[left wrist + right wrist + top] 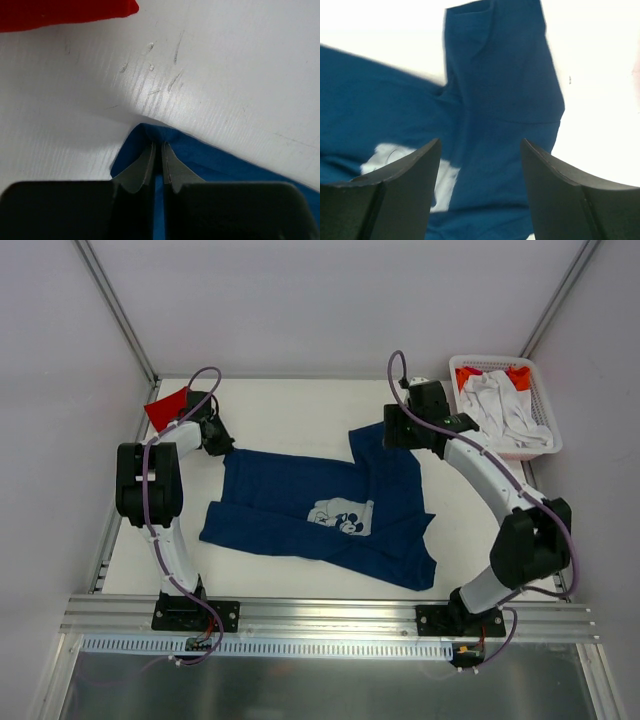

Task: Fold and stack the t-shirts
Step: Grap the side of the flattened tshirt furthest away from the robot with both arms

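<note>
In the top view, the navy blue cloth t-shirt point(290, 505) lies spread and rumpled across the middle of the white table point(300, 400). Its pale cartoon print point(340, 515) faces up just right of centre. The bright red cloth t-shirt point(165, 410) lies folded flat in the upper left of the frame, apart from the navy one. A white slatted plastic basket point(540, 400) in the upper right holds white and orange cloth. The left gripper point(222, 445) is down at the navy shirt's upper-left corner. The right gripper point(395, 430) hangs over the sleeve at the upper right of the shirt.

In the left wrist view, the left gripper's fingers point(145, 170) are pressed together at lower centre, pinching a peaked corner of blue cloth. The red shirt shows only as a strip along the top left edge.

In the right wrist view, the right gripper point(481, 145) has its fingers spread wide, holding nothing. The navy shirt fills the frame beneath them and the print shows at lower left.

The fabric looks light, limp and thin, so it will probably sag and trail from any single hold, and it may bunch rather than slide flat. A pinch on a hem, corner or sleeve seam seems the best grip. The free gripper could take the opposite corner so the two holds keep an edge taut.
</note>
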Tool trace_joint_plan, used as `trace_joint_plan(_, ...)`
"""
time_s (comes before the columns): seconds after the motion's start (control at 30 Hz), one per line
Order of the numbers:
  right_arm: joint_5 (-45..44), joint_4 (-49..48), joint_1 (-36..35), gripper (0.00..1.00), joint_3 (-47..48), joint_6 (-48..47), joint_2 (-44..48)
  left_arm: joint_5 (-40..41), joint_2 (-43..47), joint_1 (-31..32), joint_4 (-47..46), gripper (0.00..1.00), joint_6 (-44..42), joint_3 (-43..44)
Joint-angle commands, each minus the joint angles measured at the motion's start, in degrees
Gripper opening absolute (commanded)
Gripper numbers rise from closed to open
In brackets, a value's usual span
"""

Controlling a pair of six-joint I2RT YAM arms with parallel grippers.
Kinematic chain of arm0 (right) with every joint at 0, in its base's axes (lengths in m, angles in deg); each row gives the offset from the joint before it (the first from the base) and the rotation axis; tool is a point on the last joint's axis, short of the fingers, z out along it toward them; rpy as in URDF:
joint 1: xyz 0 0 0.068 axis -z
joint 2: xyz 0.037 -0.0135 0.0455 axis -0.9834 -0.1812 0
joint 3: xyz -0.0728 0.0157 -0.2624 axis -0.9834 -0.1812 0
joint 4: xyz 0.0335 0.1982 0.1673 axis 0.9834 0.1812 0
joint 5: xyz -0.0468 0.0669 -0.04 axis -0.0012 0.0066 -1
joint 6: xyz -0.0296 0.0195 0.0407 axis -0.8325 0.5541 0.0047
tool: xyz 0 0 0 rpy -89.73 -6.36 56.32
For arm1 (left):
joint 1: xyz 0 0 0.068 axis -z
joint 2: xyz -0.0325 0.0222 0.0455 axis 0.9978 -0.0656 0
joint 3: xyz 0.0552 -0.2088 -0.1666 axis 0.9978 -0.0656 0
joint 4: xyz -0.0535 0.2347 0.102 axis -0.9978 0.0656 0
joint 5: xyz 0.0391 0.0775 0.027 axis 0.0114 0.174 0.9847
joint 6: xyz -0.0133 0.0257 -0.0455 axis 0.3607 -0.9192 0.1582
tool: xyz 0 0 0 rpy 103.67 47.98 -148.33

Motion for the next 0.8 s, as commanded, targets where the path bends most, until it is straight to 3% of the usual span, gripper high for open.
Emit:
trace_joint_plan(0.0,5.39,-2.28,3.68,0.68,4.12,-0.73,-7.18,-0.92,0.67,-0.52,0.66,0.02,-0.40,0.10)
trace_joint_plan(0.33,15.78,-5.01,10.45,0.68,17.22,2.16,-24.95,-0.75,1.37,-0.35,0.66,0.00,-0.75,-0.08)
trace_joint_plan(0.77,25.54,-5.53,16.96,0.65,29.52,3.57,-36.39,-0.83,1.28,0.09,0.66,0.00,-0.84,-0.43)
